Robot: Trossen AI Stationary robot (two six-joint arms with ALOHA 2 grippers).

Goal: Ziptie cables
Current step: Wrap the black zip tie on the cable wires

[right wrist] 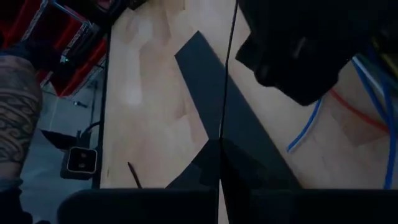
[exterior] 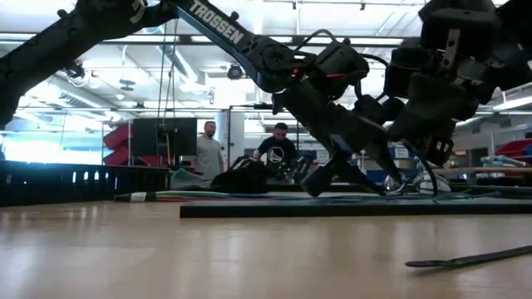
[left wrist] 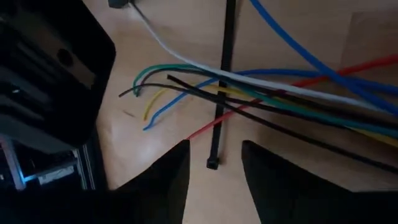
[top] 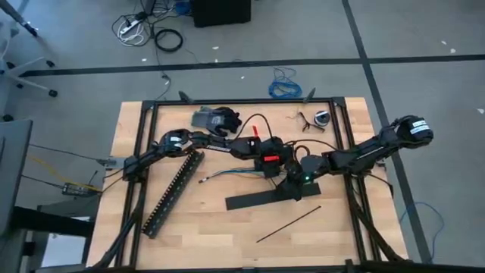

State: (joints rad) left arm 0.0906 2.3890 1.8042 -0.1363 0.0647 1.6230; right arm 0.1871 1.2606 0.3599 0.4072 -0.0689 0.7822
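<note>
**Both arms over the wires at mid-table**

The cables (top: 231, 174) lie mid-table. The left gripper (left wrist: 214, 180) hovers over them, fingers apart around one ziptie's (left wrist: 222, 74) end. The right gripper (right wrist: 219, 155) pinches that ziptie closed. A second ziptie (top: 288, 224) lies apart, nearer the front.

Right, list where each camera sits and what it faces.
High: overhead, straight down on the table; both arms show.
Low: table height, level toward the room; arms overhead.
Left wrist: on the left arm, over the cables; open left gripper shows.
Right wrist: over the bar; right gripper shut on the ziptie.
Both wrist views share the cables.
</note>
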